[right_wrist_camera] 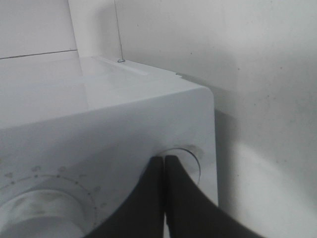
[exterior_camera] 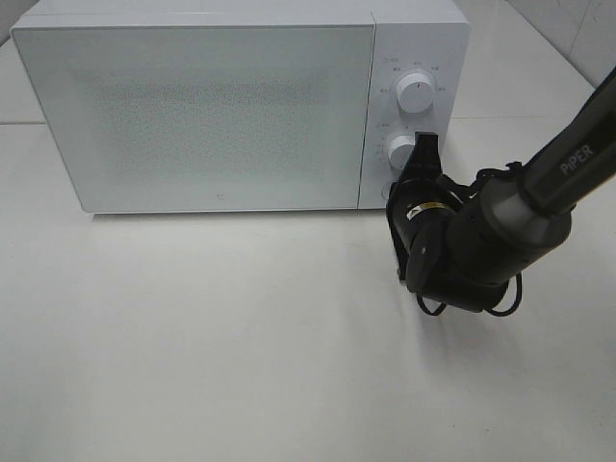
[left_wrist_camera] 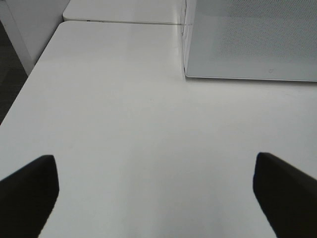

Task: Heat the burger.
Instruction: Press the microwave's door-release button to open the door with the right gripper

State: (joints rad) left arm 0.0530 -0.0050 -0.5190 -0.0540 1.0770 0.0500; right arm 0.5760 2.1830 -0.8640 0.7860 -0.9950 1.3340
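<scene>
The right gripper (right_wrist_camera: pixel 164 159), pinched shut, pressed its tips on the round button (right_wrist_camera: pixel 190 157) of the closed microwave (exterior_camera: pixel 221 106), seemingly to pop the door, while the left gripper (left_wrist_camera: pixel 154 163) gaped idle and the burger was nowhere in sight, so next the door needed swinging wide.

The left tool (left_wrist_camera: pixel 154 166) hangs wide open above the white table (left_wrist_camera: pixel 124 99), near the microwave (left_wrist_camera: pixel 252 39).

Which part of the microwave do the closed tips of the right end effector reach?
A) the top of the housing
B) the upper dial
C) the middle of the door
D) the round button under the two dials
D: in the right wrist view the shut right end effector has its tips at the round button, next to a dial on the microwave.
</scene>
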